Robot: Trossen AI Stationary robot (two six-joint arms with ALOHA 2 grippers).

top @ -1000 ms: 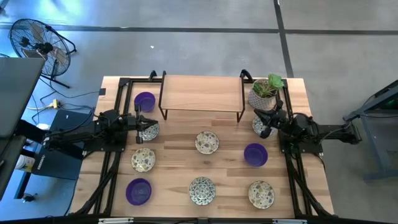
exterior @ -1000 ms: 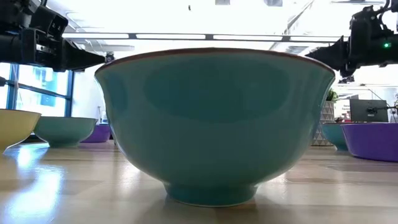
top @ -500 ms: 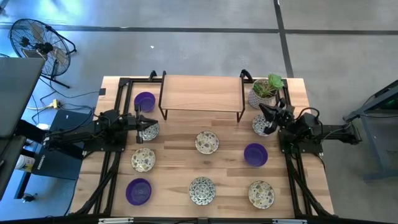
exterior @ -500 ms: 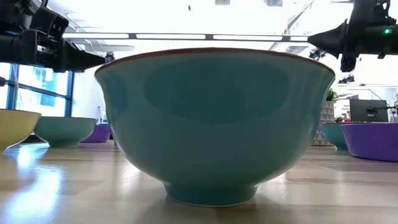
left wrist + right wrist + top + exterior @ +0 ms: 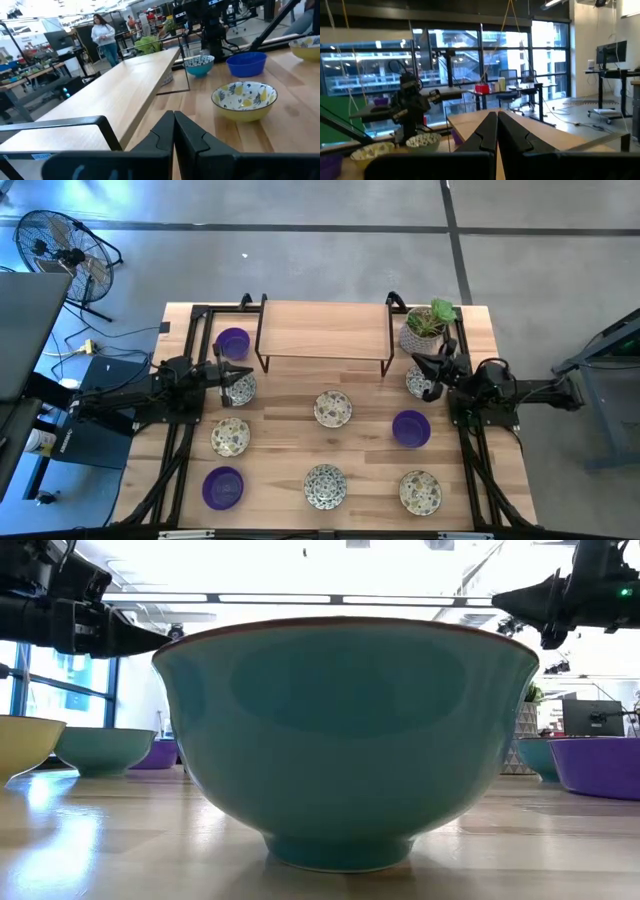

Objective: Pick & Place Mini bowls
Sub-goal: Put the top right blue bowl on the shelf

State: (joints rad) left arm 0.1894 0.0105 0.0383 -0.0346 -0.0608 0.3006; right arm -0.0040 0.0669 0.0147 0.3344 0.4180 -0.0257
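Both arms level, inward; left pincer (image 5: 243, 374) and right pincer (image 5: 418, 360) closed, fingers together.

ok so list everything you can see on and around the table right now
purple mini bowls: three, back left, front left, right of centre
patterned mini bowls: six, cream with dark speckles, spread over the table
wooden shelf: one, light wood on dark legs, back centre
potted plant: one, green, back right
fan: one, black, floor beyond the left side
left end effector: shut, over a patterned bowl at left
right end effector: shut, over a patterned bowl at right
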